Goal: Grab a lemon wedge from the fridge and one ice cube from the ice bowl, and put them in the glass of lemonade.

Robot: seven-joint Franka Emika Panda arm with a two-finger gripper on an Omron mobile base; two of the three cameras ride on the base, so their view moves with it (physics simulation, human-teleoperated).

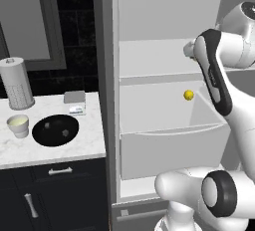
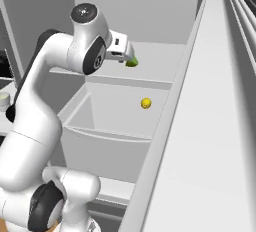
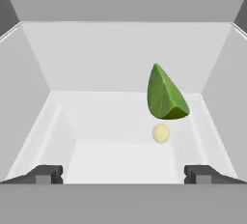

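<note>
The fridge [image 1: 106,100] stands open and my arm reaches onto an upper shelf. The lime-green lemon wedge [image 3: 164,95] rests on that shelf, ahead of my gripper [image 3: 124,175] and a little right of its centre line. The dark fingertips [image 3: 46,175] stand wide apart with nothing between them. From the right base view the lemon wedge [image 2: 132,62] lies just beyond the gripper [image 2: 126,53]. On the counter left of the fridge sit the black ice bowl [image 1: 55,130], with small grey ice cubes [image 1: 65,133] in it, and the off-white glass of lemonade [image 1: 18,125].
A small yellow ball [image 1: 189,95] lies in the drawer bin one level below the wedge's shelf, ball [image 3: 160,133]. A tall grey perforated cylinder [image 1: 16,83] and a small grey box [image 1: 74,98] stand at the back of the counter. The fridge walls close in on both sides.
</note>
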